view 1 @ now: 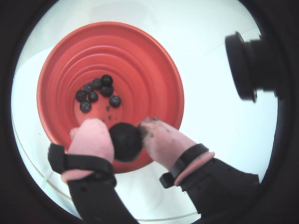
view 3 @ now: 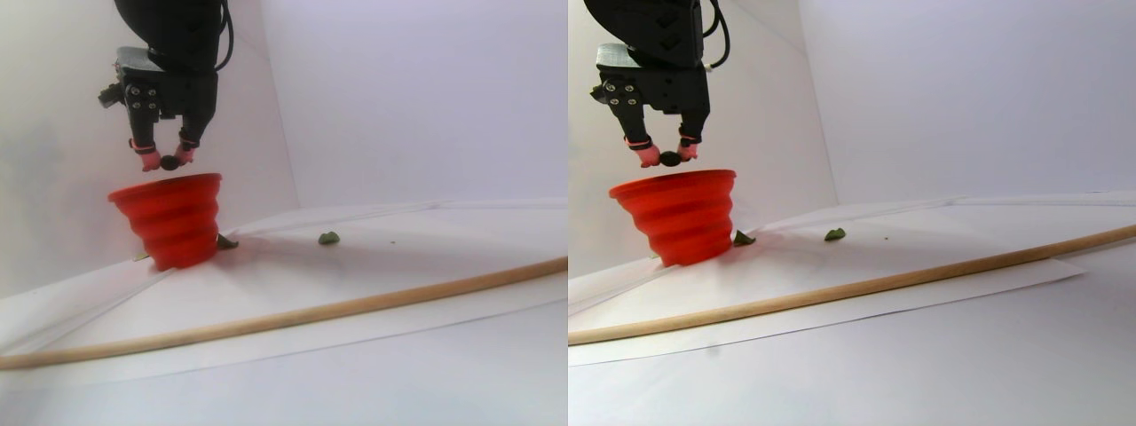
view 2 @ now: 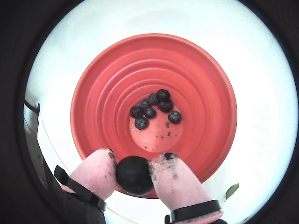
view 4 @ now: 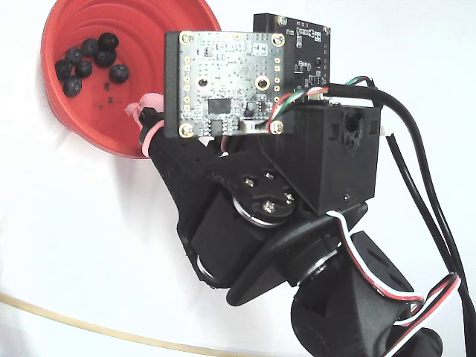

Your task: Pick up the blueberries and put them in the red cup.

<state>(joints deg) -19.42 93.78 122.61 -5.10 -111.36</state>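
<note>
Now the tool (view 2: 135,170) pinches 1 blueberry (view 2: 134,175) above the red cup (view 2: 205,140).

The red cup (view 3: 173,222) stands on the table (view 3: 399,355) at the far left of the stereo pair view, near the back wall. The gripper (view 3: 169,162) hangs just above the cup's rim and has one blueberry (view 2: 134,175) between its fingertips (view 2: 96,170). In both wrist views this berry is over the near edge of the cup. Eight blueberries (view 2: 154,108) lie together in the bottom of the cup. One leaf (view 3: 227,240) lies just beside the cup on its right, another leaf (view 3: 328,238) further right. A long stick (view 3: 293,315) lies across the table in front of the cup.
</note>
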